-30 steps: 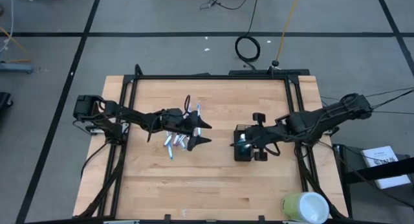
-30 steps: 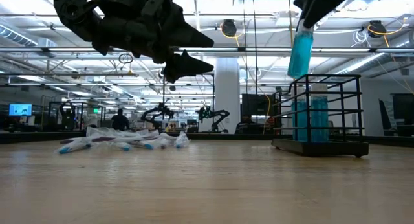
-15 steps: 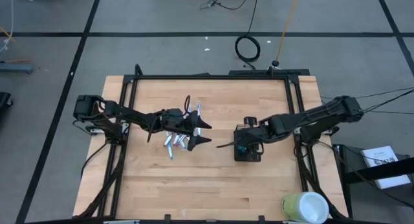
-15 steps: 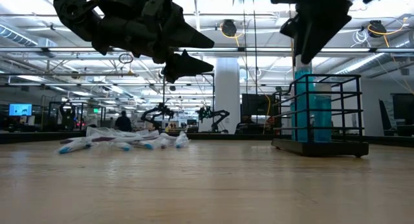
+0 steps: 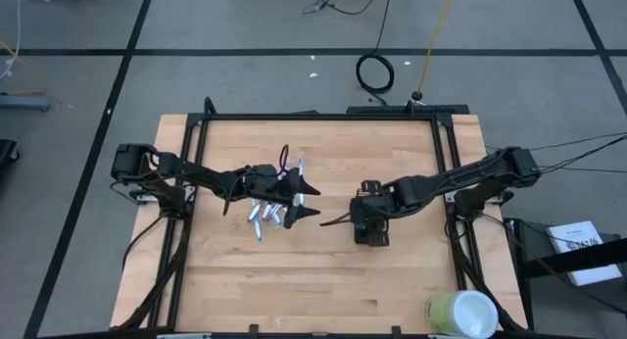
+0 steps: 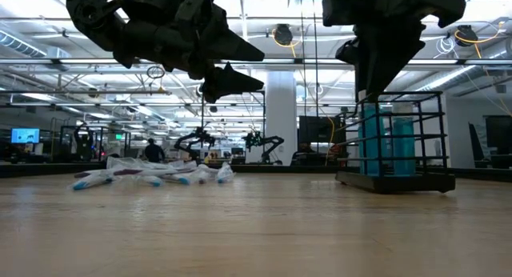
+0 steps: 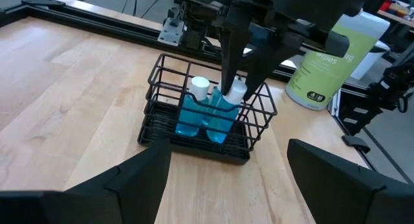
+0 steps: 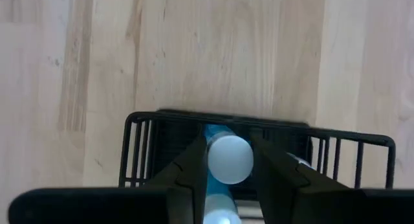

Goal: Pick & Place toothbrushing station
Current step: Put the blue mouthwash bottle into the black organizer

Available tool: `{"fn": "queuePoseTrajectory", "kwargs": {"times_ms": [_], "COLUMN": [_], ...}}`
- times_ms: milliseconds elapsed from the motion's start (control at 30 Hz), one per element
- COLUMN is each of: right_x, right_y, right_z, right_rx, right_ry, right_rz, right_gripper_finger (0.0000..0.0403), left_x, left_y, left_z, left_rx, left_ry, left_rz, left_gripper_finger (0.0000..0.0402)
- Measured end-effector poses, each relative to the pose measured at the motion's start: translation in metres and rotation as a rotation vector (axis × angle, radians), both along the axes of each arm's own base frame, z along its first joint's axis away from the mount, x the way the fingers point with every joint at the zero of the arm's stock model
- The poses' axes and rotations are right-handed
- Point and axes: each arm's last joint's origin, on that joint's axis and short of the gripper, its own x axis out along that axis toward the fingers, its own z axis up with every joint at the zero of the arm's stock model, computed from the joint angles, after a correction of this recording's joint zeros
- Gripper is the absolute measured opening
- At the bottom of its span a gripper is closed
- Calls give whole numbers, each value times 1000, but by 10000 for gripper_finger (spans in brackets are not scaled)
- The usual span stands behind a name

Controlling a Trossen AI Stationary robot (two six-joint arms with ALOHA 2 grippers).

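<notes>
Fingers of my right gripper (image 8: 229,160) clasp a white-capped tube (image 8: 229,158), seemingly seated in the holder (image 8: 139,130); lower straight, then release gently.

Table (image 5: 323,280): pale wood-plank top in a black frame, standing on grey floor. On it, left of centre, lay a loose heap of toothbrushes (image 5: 269,214), blue and white, some in clear wrap, flat on the wood. Right of centre, well apart from the heap, stood a black wire holder (image 7: 200,130), upright on its base, with blue white-capped tubes (image 7: 208,114) standing inside. At the near right corner stood a yellow-green cylinder (image 5: 462,313), apart from the holder.
</notes>
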Motion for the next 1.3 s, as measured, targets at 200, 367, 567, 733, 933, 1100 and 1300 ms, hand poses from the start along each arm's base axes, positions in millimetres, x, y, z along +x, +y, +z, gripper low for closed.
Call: {"fn": "queuePoseTrajectory", "kwargs": {"times_ms": [200, 367, 567, 733, 933, 1100, 1300], "right_x": [-1, -2, -2, -2, -2, -6, -16], "right_y": [0, -1, -1, -1, -1, -1, -3], "right_z": [-7, -7, -8, -8, -8, -3, 15], "right_rx": [0, 0, 6, 8, 8, 17, 45], "right_ry": [-16, -14, -15, -14, -13, -22, -98], "right_rz": [1, 1, -17, -31, -31, -29, -49], "right_gripper_finger": [87, 88, 125, 156, 160, 151, 151], "left_x": [0, 0, 0, 0, 0, 0, 0], "left_y": [0, 0, 0, 0, 0, 0, 0], "left_z": [0, 0, -1, -1, -1, -1, -1], "left_rx": [0, -1, -2, -4, -4, -7, -12], "left_ry": [4, 5, 8, 13, 12, 13, 13], "left_rz": [0, 0, 0, 1, 1, 2, 3], "left_gripper_finger": [320, 311, 310, 310, 310, 310, 310]}}
